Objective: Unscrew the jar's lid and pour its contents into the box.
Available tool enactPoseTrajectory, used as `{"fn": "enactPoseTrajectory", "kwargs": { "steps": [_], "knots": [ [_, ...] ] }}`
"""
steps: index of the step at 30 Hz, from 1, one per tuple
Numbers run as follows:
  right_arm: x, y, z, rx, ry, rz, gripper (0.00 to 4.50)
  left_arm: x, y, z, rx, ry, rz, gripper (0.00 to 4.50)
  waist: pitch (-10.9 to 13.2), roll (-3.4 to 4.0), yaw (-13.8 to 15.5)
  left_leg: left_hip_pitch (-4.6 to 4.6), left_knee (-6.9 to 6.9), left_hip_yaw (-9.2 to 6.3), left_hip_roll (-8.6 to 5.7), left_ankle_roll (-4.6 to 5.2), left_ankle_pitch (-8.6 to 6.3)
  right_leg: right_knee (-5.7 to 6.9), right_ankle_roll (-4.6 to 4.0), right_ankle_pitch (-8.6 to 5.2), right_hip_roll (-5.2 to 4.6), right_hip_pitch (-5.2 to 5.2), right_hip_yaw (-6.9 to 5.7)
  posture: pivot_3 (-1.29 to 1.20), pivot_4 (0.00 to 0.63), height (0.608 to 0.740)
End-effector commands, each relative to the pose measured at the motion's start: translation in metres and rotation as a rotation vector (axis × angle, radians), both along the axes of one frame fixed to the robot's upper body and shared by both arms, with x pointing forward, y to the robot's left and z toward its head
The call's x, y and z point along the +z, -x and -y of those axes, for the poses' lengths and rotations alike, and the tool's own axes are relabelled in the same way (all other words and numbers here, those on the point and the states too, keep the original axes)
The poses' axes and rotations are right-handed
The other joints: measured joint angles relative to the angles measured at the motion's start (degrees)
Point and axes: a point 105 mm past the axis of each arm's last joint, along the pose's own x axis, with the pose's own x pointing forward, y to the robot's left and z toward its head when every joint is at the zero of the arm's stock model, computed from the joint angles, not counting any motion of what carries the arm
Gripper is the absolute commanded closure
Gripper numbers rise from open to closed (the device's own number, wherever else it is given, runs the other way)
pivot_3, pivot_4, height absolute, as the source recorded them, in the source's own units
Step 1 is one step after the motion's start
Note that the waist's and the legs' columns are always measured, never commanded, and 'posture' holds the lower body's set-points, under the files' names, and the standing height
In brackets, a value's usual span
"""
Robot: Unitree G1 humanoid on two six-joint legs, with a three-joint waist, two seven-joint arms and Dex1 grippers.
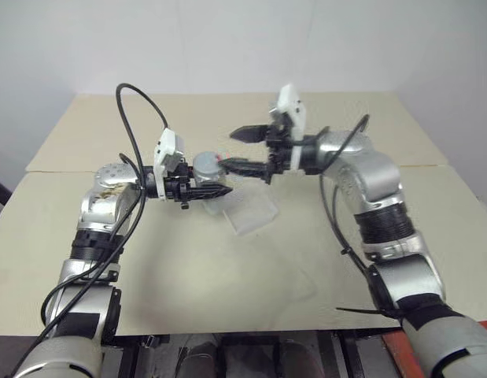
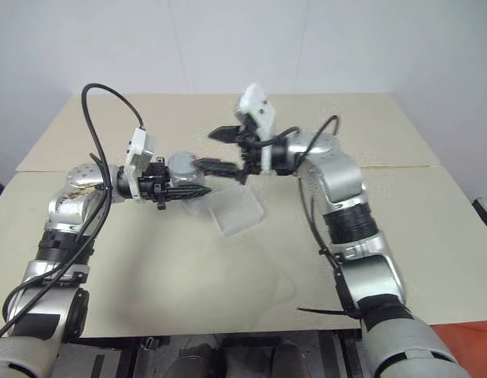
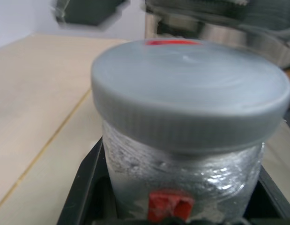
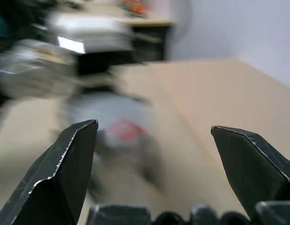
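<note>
My left gripper (image 1: 218,181) is shut on the jar (image 1: 204,167), a small silvery cylinder with a red label, and holds it in the air above the table. The grey lid (image 3: 191,93) sits on the jar (image 3: 182,173), and a red piece of the contents shows through the jar's wall. My right gripper (image 1: 227,150) is open, higher than the jar and pointing at it from the right, its lower fingertip close to the jar's red mark. In the right wrist view the jar (image 4: 112,126) lies blurred ahead of the two spread fingers (image 4: 65,168). The clear box (image 1: 247,211) rests on the table just below and right of the jar.
The beige table (image 1: 188,276) has a seam running across it behind the arms and a front edge near me. A black cable (image 1: 133,118) loops up over my left arm. A white wall stands behind the table.
</note>
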Motion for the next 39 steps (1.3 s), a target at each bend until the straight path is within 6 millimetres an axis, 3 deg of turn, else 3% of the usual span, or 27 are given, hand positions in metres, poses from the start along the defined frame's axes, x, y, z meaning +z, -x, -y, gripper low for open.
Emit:
{"fn": "enactPoseTrajectory", "kwargs": {
  "steps": [1, 6, 10, 14, 18, 22, 29, 39],
  "knots": [
    [0.015, -0.005, 0.012, -0.045, -0.044, 0.052, 0.03, 0.017, 0.006, 0.001, -0.031, 0.026, 0.062, 2.56, 0.0, 0.0, -0.1, 0.0, 0.0, 0.02, 0.01, 0.0, 0.0, -0.01, 0.0, 0.0, 0.01, -0.01, 0.01, 0.0, 0.15, 0.74],
    [0.015, -0.007, 0.018, -0.066, -0.048, 0.055, 0.03, 0.017, 0.007, 0.001, -0.031, 0.024, 0.062, 2.56, 0.0, 0.0, -0.6, 0.03, -0.04, 0.06, 0.04, 0.0, 0.0, 0.0, 0.0, 0.0, 0.03, -0.04, 0.03, 0.0, 0.15, 0.74],
    [0.025, 0.009, 0.011, -0.003, -0.081, 0.075, 0.03, 0.018, 0.003, 0.002, -0.024, 0.025, 0.06, 2.56, 0.0, 0.0, -0.4, 0.01, -0.04, 0.05, 0.03, 0.0, 0.0, -0.01, 0.0, 0.0, 0.02, -0.05, 0.03, 0.0, 0.15, 0.74],
    [0.037, 0.03, -0.006, 0.09, -0.129, 0.077, 0.03, 0.018, -0.001, 0.008, -0.026, 0.036, 0.061, 2.56, 0.0, 0.0, -0.3, 0.0, -0.03, 0.04, 0.03, 0.0, 0.0, 0.0, -0.01, 0.0, 0.01, -0.05, 0.02, 0.0, 0.15, 0.74],
    [0.035, 0.049, -0.027, 0.171, -0.119, 0.086, 0.03, 0.019, -0.002, 0.015, -0.041, 0.052, 0.06, 2.56, 0.0, 0.0, -0.2, 0.01, -0.03, 0.03, 0.02, 0.0, 0.0, 0.0, -0.01, 0.0, 0.01, -0.04, 0.01, 0.0, 0.15, 0.74],
    [0.021, 0.045, -0.041, 0.161, -0.084, 0.077, 0.03, 0.017, -0.003, 0.02, -0.05, 0.052, 0.059, 2.56, 0.0, 0.0, -0.3, 0.03, -0.03, 0.03, 0.01, 0.0, 0.0, 0.0, -0.01, 0.0, 0.01, -0.02, 0.01, 0.0, 0.15, 0.74],
    [0.013, 0.04, -0.055, 0.159, -0.056, 0.079, 0.03, 0.019, -0.002, 0.018, -0.057, 0.053, 0.063, 2.56, 0.0, 0.0, -0.3, 0.02, -0.03, 0.03, 0.01, 0.0, 0.0, 0.0, -0.01, 0.01, 0.02, -0.03, -0.01, 0.0, 0.15, 0.74],
    [0.009, 0.029, -0.058, 0.149, -0.084, 0.05, 0.03, 0.02, -0.002, 0.016, -0.054, 0.056, 0.066, 2.56, 0.0, 0.0, -0.4, 0.03, -0.03, 0.02, 0.0, -0.01, 0.01, 0.01, -0.01, 0.01, 0.03, -0.03, -0.03, 0.0, 0.15, 0.74]
  ]
}}
